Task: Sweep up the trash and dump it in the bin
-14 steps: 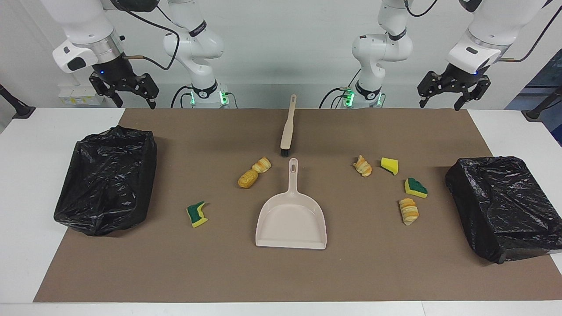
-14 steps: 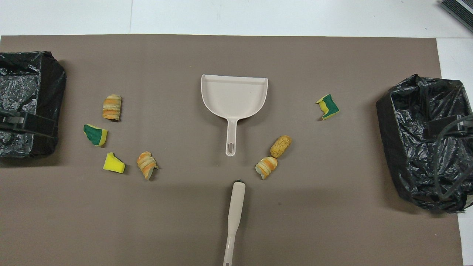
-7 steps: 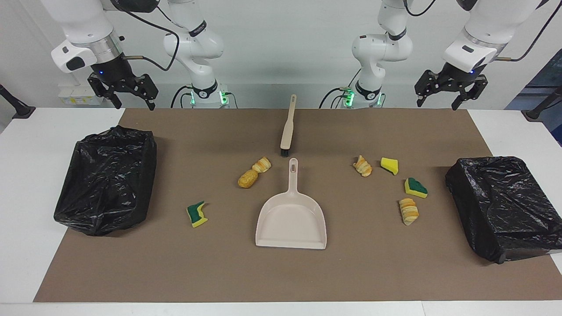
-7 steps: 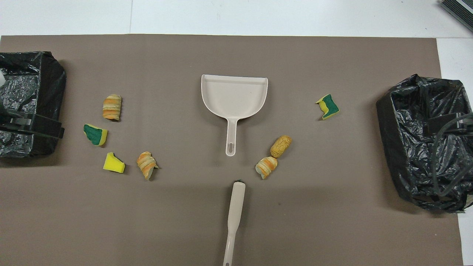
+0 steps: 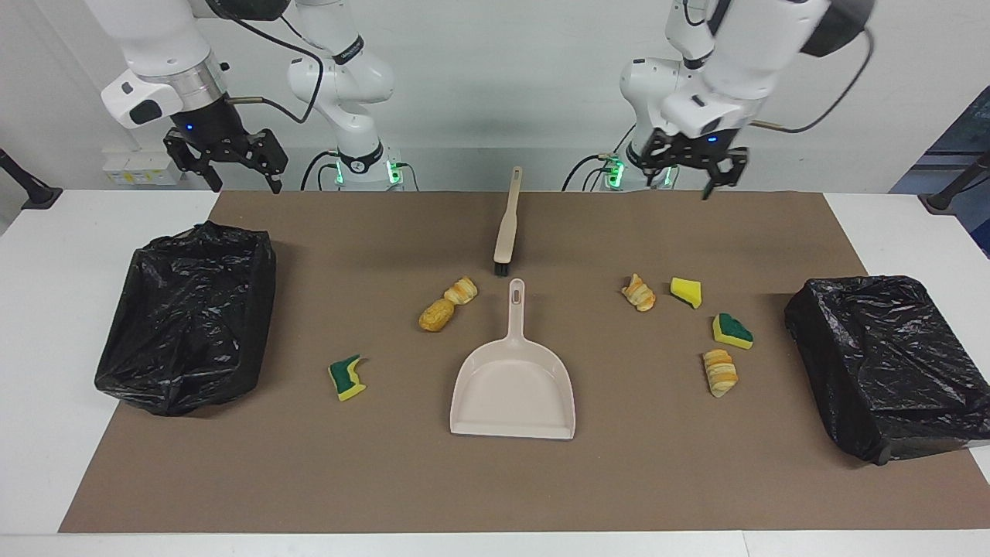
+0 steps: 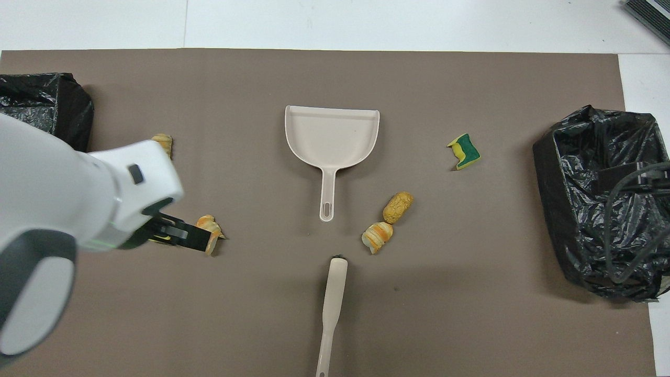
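Trash (image 5: 437,316): loose on mat.
Left gripper (image 5: 691,179): wide, empty; grab brush (image 5: 506,224) handle.
Right gripper (image 5: 222,164): wide, empty; take dustpan (image 5: 513,383).

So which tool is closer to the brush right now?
Left. The left tool hangs raised toward its own end from the brush; the right tool hangs farther off, near the bin.

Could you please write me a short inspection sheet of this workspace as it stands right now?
Surface: brown mat on a white table.
Job's things: seven trash scraps loose on the mat; beige dustpan and brush lying mid-table; black-bagged bins at both ends.
Clutter: nothing seen.
Grippers: left gripper open, raised over the mat's left part; right gripper open, raised near its bin.
Cables: black cables hang from both wrists.
Surroundings: white wall.
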Available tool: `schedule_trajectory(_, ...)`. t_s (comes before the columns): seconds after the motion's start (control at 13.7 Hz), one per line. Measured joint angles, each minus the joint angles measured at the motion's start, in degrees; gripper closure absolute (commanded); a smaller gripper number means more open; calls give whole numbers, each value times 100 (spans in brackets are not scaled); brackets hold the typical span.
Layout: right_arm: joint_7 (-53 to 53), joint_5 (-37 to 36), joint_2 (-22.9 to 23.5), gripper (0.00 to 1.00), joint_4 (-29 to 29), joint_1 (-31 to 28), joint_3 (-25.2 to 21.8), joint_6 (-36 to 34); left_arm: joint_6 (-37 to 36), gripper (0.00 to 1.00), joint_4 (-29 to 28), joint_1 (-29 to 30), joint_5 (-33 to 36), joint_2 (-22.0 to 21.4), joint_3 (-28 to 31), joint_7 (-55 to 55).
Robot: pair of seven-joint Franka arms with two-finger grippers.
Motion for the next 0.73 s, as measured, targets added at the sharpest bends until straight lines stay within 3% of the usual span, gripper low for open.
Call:
schedule_trajectory(0.44, 9, 38, 238, 0, -31, 239, 87, 13, 1209, 0, -1714, -1988, -9, -286, -39, -1830)
schedule_trajectory(0.73, 765, 311, 679, 0, -49, 819, 115, 600, 2622, 0, -2921, -2996, -10, -255, -34, -2668)
